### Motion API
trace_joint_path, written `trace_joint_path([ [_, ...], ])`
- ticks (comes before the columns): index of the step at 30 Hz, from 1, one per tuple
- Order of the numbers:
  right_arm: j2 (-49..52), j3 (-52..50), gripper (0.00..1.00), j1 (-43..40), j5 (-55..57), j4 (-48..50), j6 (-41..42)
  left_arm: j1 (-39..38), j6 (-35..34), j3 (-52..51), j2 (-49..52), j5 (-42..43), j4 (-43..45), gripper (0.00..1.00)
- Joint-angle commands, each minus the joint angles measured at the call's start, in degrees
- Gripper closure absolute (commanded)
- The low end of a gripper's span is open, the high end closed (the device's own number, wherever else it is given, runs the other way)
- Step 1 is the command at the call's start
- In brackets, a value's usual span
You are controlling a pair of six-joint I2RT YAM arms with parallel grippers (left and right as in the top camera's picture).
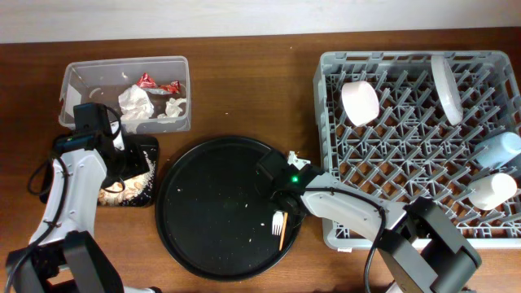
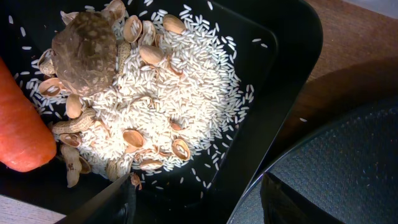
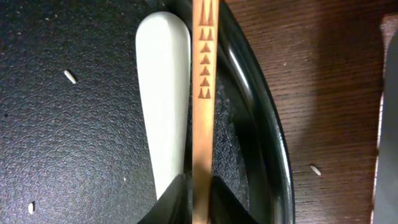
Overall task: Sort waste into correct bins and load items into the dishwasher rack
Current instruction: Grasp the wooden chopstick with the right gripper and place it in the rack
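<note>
My right gripper (image 3: 202, 200) is closing on a thin wooden chopstick (image 3: 203, 93) at the right rim of the large round black tray (image 1: 203, 203). A white fork (image 3: 163, 93) lies just left of the chopstick; both also show in the overhead view, the fork (image 1: 278, 220) and the chopstick (image 1: 282, 237). My left gripper (image 2: 199, 208) is open and empty over the shallow black tray (image 2: 286, 68), which holds rice, nut shells, a brown lump and an orange carrot piece (image 2: 22, 134). The clear tub (image 1: 81, 81) holds white tissues (image 1: 135, 103) and red wrappers (image 1: 147, 80).
The grey dishwasher rack (image 1: 407, 163) at the right holds a pale bowl (image 1: 359, 102), a white plate (image 1: 447, 88), a light blue cup (image 1: 498, 148) and a white cup (image 1: 492, 191). Loose rice grains lie on the round tray and the wooden table.
</note>
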Motion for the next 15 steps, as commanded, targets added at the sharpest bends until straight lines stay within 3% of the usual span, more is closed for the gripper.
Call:
trace_joint_path([
  [1, 0.83, -0.37, 0.88, 0.22, 1.16, -0.22, 0.57, 0.24, 0.09, -0.81, -1.18, 0.44, 0.09, 0.36],
  [6, -1.31, 1.01, 0.96, 0.2, 2.03, -2.82, -2.38, 0.24, 0.09, -0.81, -1.18, 0.44, 0.09, 0.36],
  [12, -16.63, 21.29, 0.96, -0.57, 11.87, -23.34, -17.18, 0.24, 0.09, -0.81, -1.18, 0.44, 0.11, 0.36],
  [15, -22.08, 25.73, 0.96, -7.63, 12.15, -29.79, -26.27, 0.24, 0.09, -0.81, -1.18, 0.44, 0.11, 0.36],
])
